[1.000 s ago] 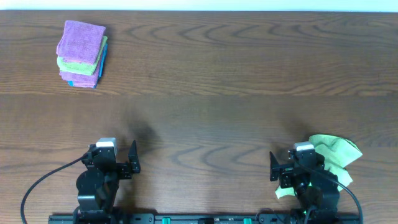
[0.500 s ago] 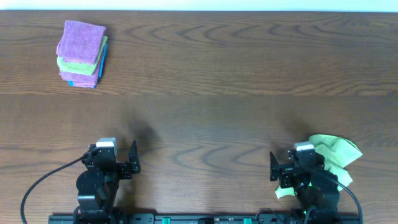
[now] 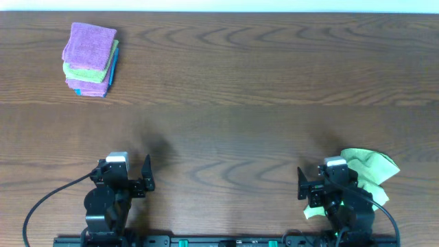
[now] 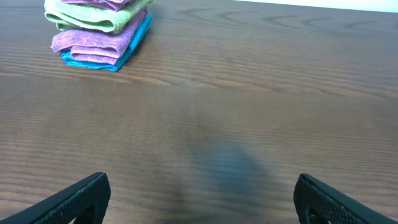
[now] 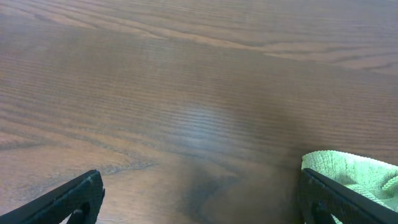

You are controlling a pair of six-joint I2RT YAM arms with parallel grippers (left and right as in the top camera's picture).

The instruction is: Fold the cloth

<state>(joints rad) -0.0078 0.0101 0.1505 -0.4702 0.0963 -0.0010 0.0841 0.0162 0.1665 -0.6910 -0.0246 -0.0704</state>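
The cloth is a light lime-green towel lying crumpled at the table's near right, partly under my right arm. In the right wrist view a corner of the cloth shows just behind the right-hand finger. My right gripper is open, low over bare wood, with nothing between its fingers. At the near left my left gripper is also open and empty, far from the cloth.
A stack of folded cloths, purple, green and blue, sits at the far left corner and also shows in the left wrist view. Dark wood table stretches between the arms and the stack.
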